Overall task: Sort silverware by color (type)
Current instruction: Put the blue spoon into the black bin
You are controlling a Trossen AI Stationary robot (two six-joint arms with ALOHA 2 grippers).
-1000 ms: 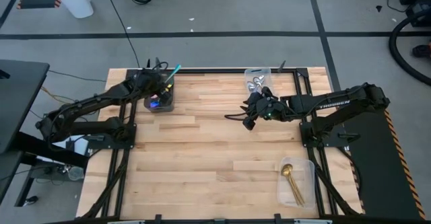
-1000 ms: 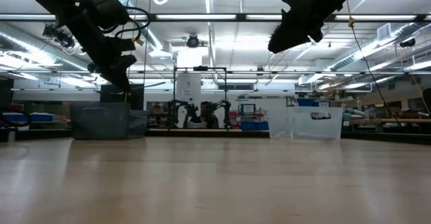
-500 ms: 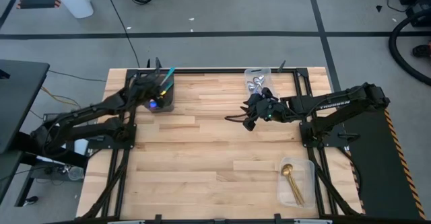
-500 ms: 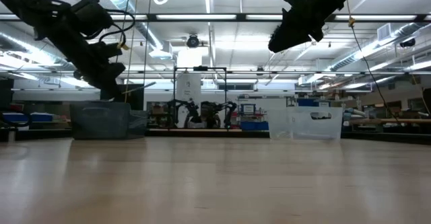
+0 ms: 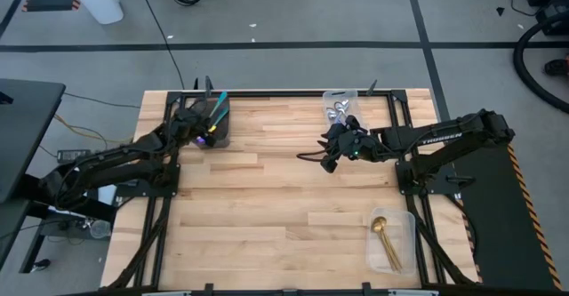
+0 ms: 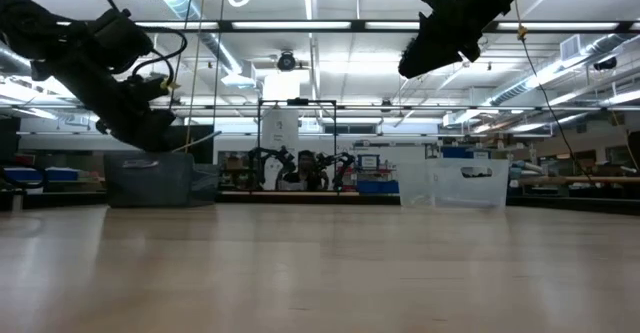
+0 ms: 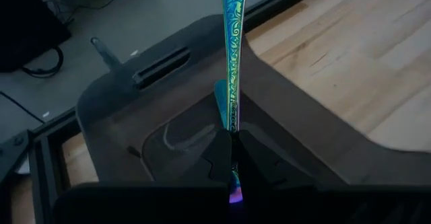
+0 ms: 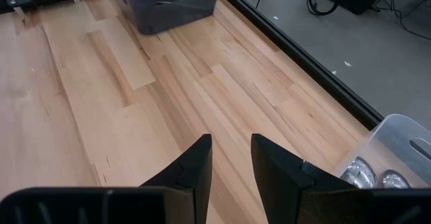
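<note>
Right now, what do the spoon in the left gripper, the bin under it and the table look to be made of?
Spoon: likely metal with an iridescent teal-to-purple coating, embossed with scrolls; it gleams. The left gripper is shut on it.
Bin: smoky translucent plastic, judging by its moulded handle slot and see-through walls.
Table: light wood blocks, grain and seams showing.

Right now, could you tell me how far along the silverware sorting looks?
Nearly finished, it seems. Gold spoons already lie in the clear bin at the near right, and silver-bowled spoons sit in the far clear bin. The left hand is shut on a teal-handled spoon over the dark bin. The right hand hangs open and empty above the table. No loose spoons show on the wood.
</note>
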